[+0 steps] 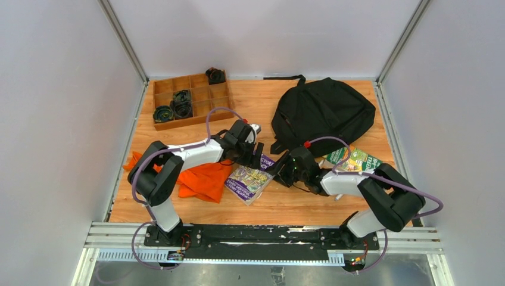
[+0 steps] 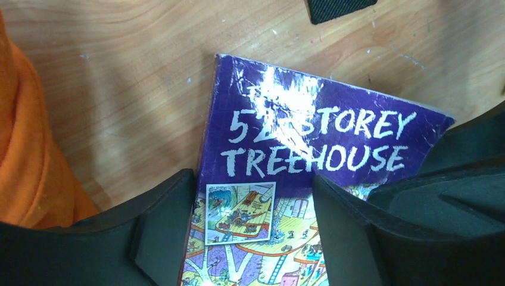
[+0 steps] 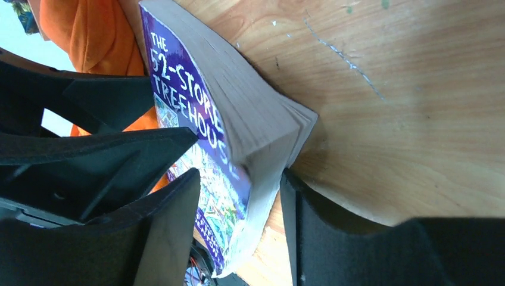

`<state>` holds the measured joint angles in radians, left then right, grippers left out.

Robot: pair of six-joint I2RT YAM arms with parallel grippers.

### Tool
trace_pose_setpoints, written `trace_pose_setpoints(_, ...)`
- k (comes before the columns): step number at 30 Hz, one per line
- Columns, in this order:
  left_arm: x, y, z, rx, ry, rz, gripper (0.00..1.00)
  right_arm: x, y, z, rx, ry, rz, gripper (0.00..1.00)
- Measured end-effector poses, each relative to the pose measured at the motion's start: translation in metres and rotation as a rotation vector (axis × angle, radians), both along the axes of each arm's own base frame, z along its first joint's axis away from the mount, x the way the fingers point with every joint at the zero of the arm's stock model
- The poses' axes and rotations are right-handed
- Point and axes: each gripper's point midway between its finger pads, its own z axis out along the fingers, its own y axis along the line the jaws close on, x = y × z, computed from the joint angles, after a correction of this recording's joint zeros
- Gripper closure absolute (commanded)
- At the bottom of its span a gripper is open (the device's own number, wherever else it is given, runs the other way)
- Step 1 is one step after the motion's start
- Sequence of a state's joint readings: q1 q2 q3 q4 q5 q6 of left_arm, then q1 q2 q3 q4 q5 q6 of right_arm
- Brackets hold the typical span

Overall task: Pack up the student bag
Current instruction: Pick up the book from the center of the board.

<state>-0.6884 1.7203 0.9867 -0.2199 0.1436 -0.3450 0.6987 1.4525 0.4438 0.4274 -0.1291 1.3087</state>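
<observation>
Both pairs of fingers [image 2: 161, 238] parted astride the book [image 2: 315, 143], student bag [image 1: 324, 110] just beyond, untouched.

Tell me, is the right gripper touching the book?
Cannot tell. In the right wrist view, the book corner sits between the right gripper fingers, close to both, but neither contact nor gap shows plainly.

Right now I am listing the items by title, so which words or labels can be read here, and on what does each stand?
"THE 52-STOREY TREEHOUSE": white letters on the cover of the purple paperback book.
Small print lower on that cover: too blurred to read.
Lettering on the green-covered book: too small to read.
No text shows on the black fabric backpack.
</observation>
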Motion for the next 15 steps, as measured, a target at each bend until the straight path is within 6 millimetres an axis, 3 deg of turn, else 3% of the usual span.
trace_pose_setpoints(2, 0.002, 0.000, 0.001, -0.019, 0.006, 0.000, 0.31, 0.001, 0.002, -0.002, -0.003, 0.007, 0.004, 0.59)
trace_pose_setpoints(5, 0.006, -0.003, 0.003, -0.046, 0.004, -0.001, 0.31, 0.000, 0.003, -0.007, -0.009, 0.026, 0.009, 0.93)
trace_pose_setpoints(6, 0.006, -0.003, 0.003, -0.051, 0.004, -0.002, 0.31, 0.000, 0.004, -0.007, -0.003, 0.033, 0.010, 0.99)
trace_pose_setpoints(12, 0.006, -0.004, 0.006, -0.047, 0.005, -0.015, 0.28, -0.003, 0.004, -0.003, -0.001, 0.034, 0.019, 1.00)
trace_pose_setpoints(15, 0.000, -0.006, 0.020, -0.052, 0.017, -0.037, 0.27, -0.007, -0.001, 0.008, -0.002, 0.020, 0.022, 1.00)
